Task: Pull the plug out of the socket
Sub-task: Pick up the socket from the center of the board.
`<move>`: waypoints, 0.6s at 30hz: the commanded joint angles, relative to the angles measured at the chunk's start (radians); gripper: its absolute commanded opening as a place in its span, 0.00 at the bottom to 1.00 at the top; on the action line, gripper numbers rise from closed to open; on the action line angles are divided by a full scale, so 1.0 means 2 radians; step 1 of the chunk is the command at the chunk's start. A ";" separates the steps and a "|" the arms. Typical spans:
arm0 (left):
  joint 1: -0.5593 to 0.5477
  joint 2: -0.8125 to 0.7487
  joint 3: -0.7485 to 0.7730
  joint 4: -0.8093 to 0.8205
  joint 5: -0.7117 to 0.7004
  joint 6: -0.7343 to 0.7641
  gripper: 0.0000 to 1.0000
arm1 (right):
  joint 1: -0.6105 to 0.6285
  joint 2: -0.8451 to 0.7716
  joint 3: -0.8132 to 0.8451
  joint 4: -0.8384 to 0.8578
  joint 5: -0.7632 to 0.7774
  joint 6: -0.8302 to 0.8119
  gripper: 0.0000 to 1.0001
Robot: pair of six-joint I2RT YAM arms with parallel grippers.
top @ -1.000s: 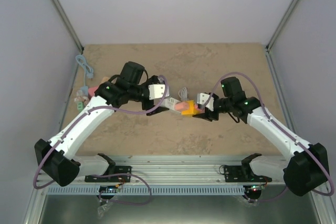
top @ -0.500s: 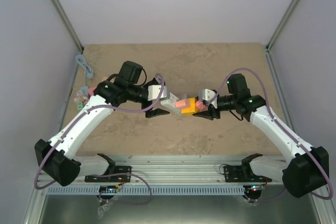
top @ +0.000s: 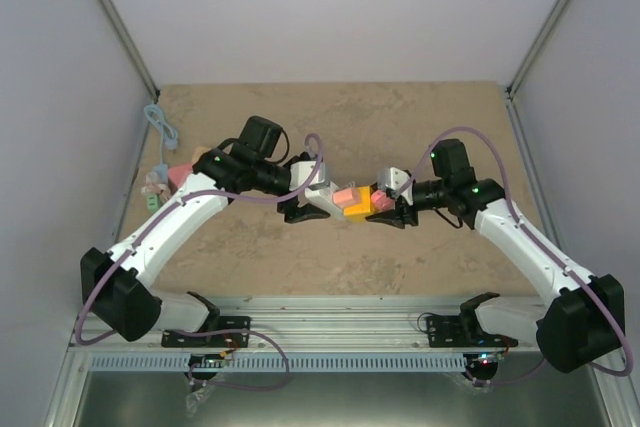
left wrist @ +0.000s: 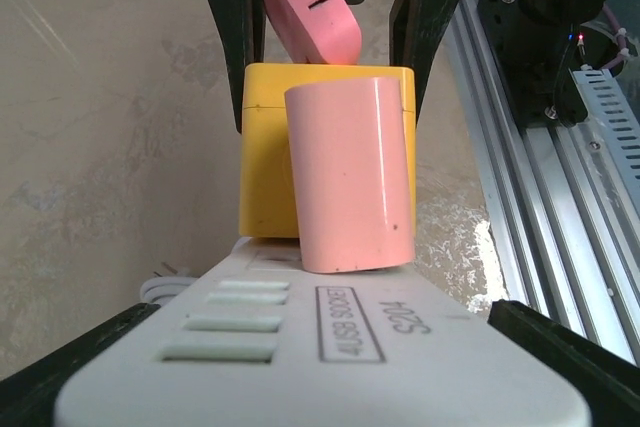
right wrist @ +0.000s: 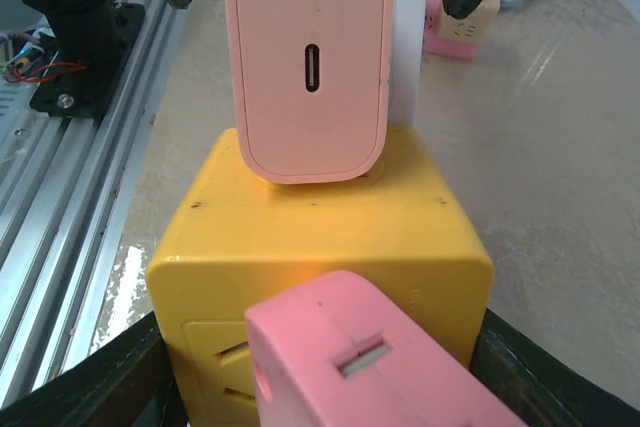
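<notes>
- One yellow cube plug point(right wrist: 320, 237) is the target as far as I can tell. It's seated in the white power strip point(left wrist: 330, 367), between the two arms over the middle of the tabletop point(top: 400, 127). The strip is lifted clear of the tabletop.
- Handling, just my guess: hard plastic, light and stiff, with smooth sides that could be a bit slippery. The prongs will probably resist, then let go all at once. Take it by two opposite flat sides and pull straight away from the strip, no twisting.
- Right tool point(top: 375, 204) is clenched on that cube, one finger on each flat side.
- Left tool point(top: 308, 199) has the strip's end between its fingers, but I can't tell if it's really clamped or just loosely around it.
- Neighbours: one pink charger point(left wrist: 350, 177) is plugged into the strip right beside the cube. One pink slotted block point(right wrist: 370, 367) sits on the cube's face away from the strip.
- Count: one strip, one cube, one charger, at least two pink blocks, two tools. There's also one pale blue cable point(top: 160, 127) at the left edge.
</notes>
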 commanded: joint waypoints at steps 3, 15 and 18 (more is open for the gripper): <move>-0.002 0.005 0.015 0.011 0.020 -0.004 0.85 | 0.000 -0.007 0.008 0.037 -0.033 0.003 0.20; -0.002 -0.011 0.007 0.011 0.017 0.001 0.53 | -0.001 -0.012 -0.005 0.046 -0.023 0.003 0.21; -0.002 -0.018 0.003 0.013 0.016 0.000 0.48 | -0.001 -0.014 -0.007 0.047 -0.021 0.002 0.21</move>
